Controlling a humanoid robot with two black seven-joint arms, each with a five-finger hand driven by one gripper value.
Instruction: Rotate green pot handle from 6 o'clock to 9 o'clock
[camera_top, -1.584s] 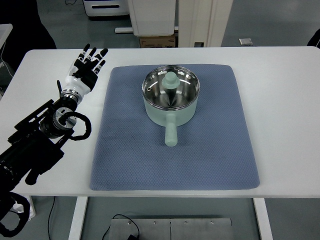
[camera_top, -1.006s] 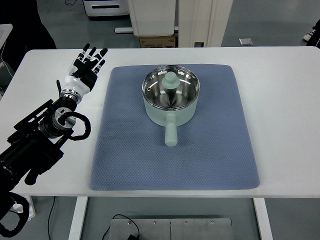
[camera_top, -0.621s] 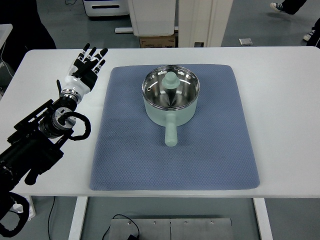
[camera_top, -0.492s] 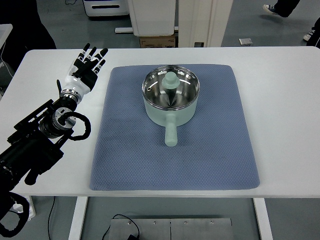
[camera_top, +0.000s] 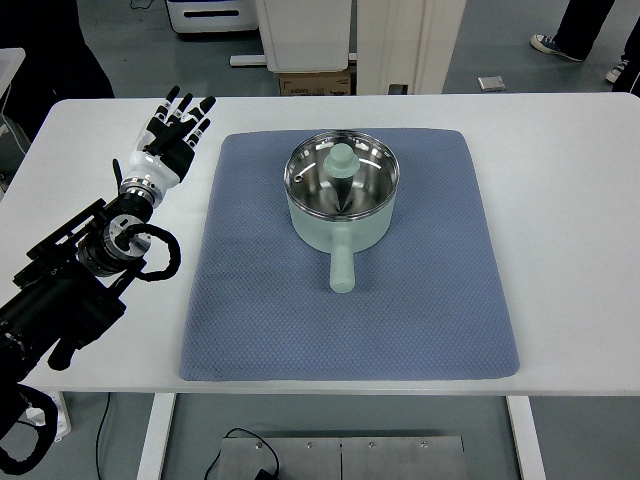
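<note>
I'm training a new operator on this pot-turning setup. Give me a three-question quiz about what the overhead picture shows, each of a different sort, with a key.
1. True or false: the handle of the green pot points toward the robot's side, at 6 o'clock.
2. Multiple choice: the left hand is A) gripping the handle, B) open over the white table beside the blue mat, C) inside the pot.
3. Fill in: the pot is covered by a glass ____.

Key: 1 true; 2 B; 3 lid.
</note>
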